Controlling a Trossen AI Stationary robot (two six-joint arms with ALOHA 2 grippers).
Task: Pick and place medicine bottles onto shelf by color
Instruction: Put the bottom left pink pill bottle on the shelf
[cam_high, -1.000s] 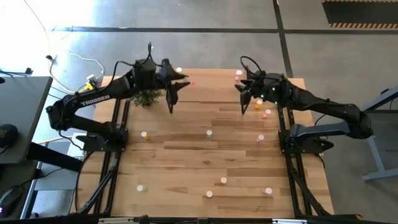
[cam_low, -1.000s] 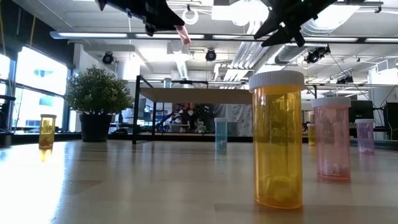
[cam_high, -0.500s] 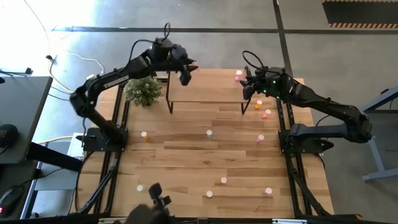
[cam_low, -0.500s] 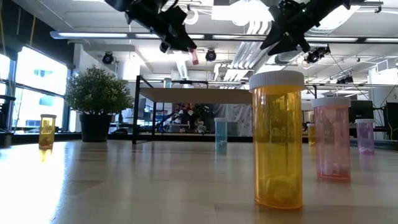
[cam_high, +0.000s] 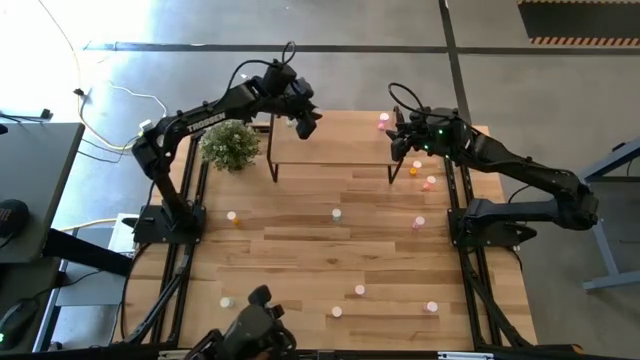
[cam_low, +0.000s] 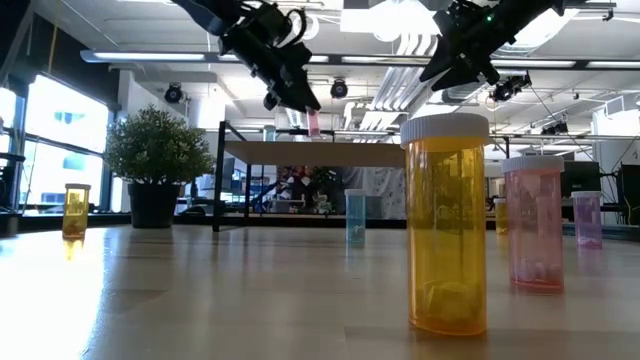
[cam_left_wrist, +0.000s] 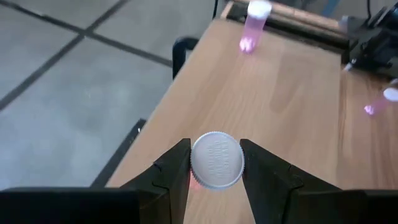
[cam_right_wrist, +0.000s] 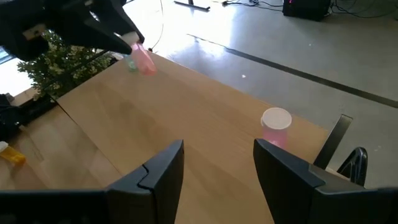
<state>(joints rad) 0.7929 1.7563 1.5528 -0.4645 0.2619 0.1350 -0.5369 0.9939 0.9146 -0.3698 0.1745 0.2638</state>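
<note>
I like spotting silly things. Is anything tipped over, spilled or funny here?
Nothing is spilled or tipped. The bottles on the table stand upright, like the orange bottle. One pink bottle hangs above the shelf, gripped by the left hand. The right hand is open.

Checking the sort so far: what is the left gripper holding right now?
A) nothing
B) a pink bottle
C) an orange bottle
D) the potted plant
B: the left gripper is shut on a white-capped pink bottle, which hangs just above the shelf in the low view.
</note>
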